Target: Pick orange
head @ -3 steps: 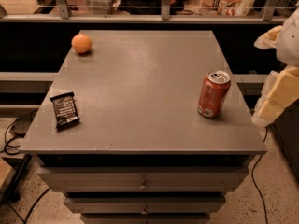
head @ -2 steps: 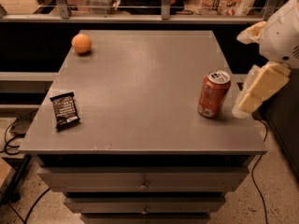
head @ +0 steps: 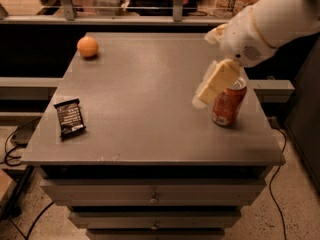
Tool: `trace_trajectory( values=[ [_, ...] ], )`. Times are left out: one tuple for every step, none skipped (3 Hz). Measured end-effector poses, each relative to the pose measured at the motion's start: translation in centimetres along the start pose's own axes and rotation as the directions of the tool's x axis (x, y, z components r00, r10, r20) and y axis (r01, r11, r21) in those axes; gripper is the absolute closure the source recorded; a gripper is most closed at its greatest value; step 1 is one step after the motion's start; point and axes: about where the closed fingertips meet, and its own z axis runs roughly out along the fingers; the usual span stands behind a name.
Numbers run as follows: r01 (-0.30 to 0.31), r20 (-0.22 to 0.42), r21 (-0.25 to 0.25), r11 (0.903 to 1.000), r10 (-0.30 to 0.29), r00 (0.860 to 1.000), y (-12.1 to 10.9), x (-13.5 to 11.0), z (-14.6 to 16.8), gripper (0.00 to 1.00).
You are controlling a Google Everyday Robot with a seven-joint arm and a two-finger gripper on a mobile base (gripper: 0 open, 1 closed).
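Gripper point(head: 202, 96) just left of soda can point(head: 228, 104), grip open.
Orange point(head: 87, 47) well apart from soda can, far left behind.

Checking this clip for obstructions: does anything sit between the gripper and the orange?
Nothing visible does. The gripper hangs over the table beside the soda can; only bare tabletop lies between it and the orange. The can is on its far side, the dark packet off the line.

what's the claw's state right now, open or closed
claw: open; over the table by the can, far from the orange
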Motion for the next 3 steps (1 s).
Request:
trace_trajectory(
  values=[
    [-0.024, 0.055, -0.045, 0.9987, 0.027, 0.998, -1.2, -1.5, 3.9, 0.00],
    [-0.070, 0.137, -0.115, 0.9910, 0.085, 0.987, -2.8, -3.7, 9.0, 0.00],
    [-0.070, 0.137, -0.115, 0.9910, 0.085, 0.987, -2.8, -3.7, 9.0, 0.00]
  ],
)
